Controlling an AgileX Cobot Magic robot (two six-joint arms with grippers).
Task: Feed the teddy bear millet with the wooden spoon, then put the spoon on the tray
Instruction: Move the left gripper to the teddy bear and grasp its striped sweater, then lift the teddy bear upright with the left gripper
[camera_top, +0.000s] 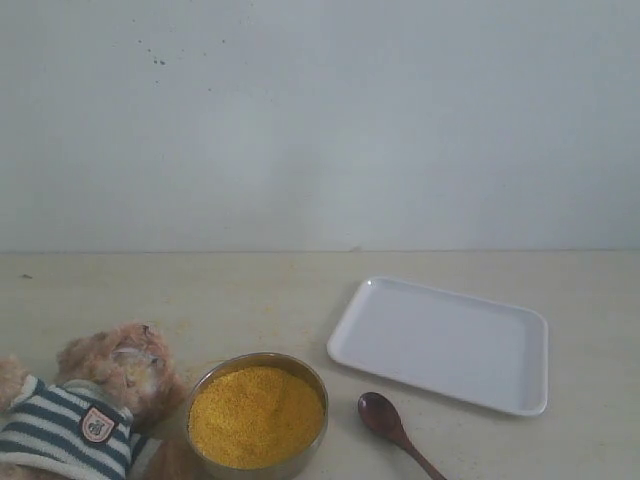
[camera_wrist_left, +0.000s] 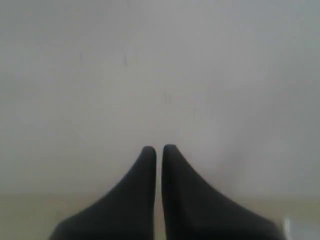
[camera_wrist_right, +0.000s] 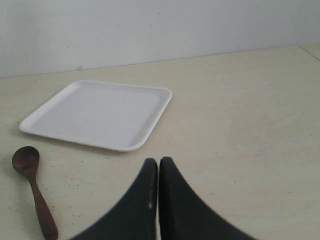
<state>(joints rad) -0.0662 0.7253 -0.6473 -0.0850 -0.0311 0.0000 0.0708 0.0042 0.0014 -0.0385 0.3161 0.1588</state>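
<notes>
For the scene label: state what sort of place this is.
Probably a robot test bench: a plain beige table against a blank wall, with staged props, a teddy bear beside a bowl of millet.

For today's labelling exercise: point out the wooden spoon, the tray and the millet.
wooden spoon (camera_top: 380, 412), exterior view, its oval bowl
tray (camera_top: 440, 345), exterior view, bare floor
millet (camera_top: 256, 415), exterior view, middle of the grain
</notes>
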